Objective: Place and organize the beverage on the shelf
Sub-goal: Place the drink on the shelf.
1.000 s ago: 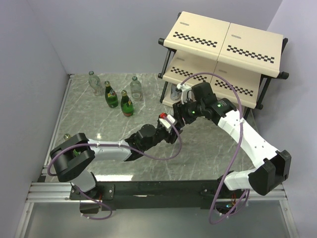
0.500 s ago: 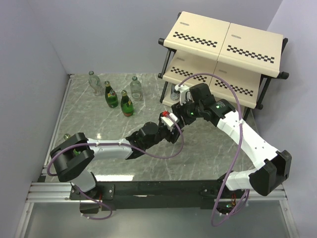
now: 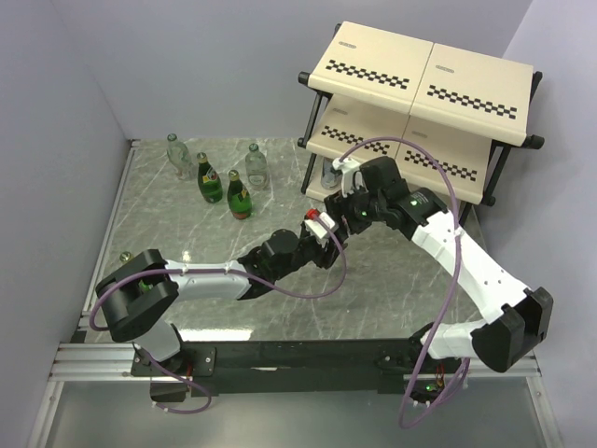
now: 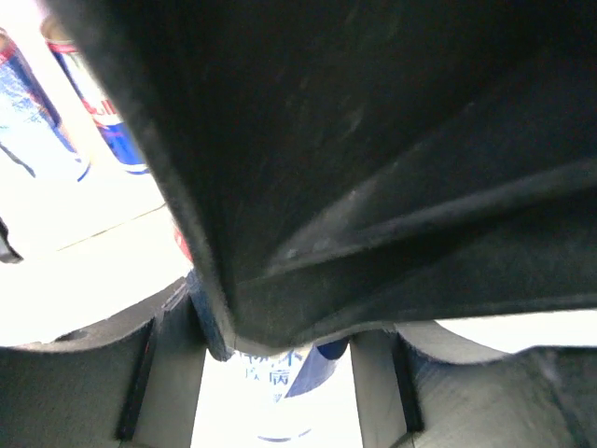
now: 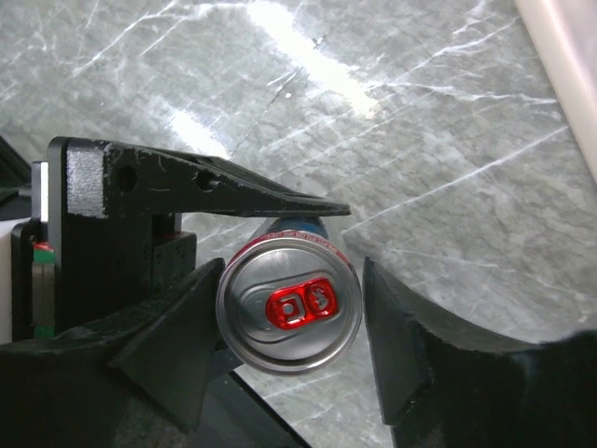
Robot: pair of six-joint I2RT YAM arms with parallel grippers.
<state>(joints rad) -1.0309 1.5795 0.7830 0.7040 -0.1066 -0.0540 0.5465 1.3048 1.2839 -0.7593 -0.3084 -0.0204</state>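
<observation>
The slim silver-and-blue can [image 5: 289, 315] hangs above the desk [image 3: 168, 224] in front of the shelf [image 3: 420, 75], caught between both arms in what looks like a handover. The left claw [image 3: 320, 233] pinches the can's body from the side. One of its fingers [image 5: 187, 191] runs along the can just under the rim. The right claw [image 3: 328, 215] comes in from above, and its two fingers [image 5: 177, 336] flank the red-tabbed top. One appears to touch the rim and the other shows a thin sliver of gap, so it cannot be told whether this claw is gripping or only standing around the can.

The main risk is in the timing. If the left claw lets go before the right has real pressure on the smooth wall, the can drops to the desk and may roll. If both hold on and one arm pulls, the thin wall could dent or twist out of the hold.

Two more cans [image 4: 93, 103] stand on the lowest tier of the shelf. A tilted can, or a wide approach, could knock them or strike the black frame. Three green bottles [image 3: 224, 187] and two clear bottles [image 3: 256, 166] wait on the desk, one of the green ones right by the left arm.
</observation>
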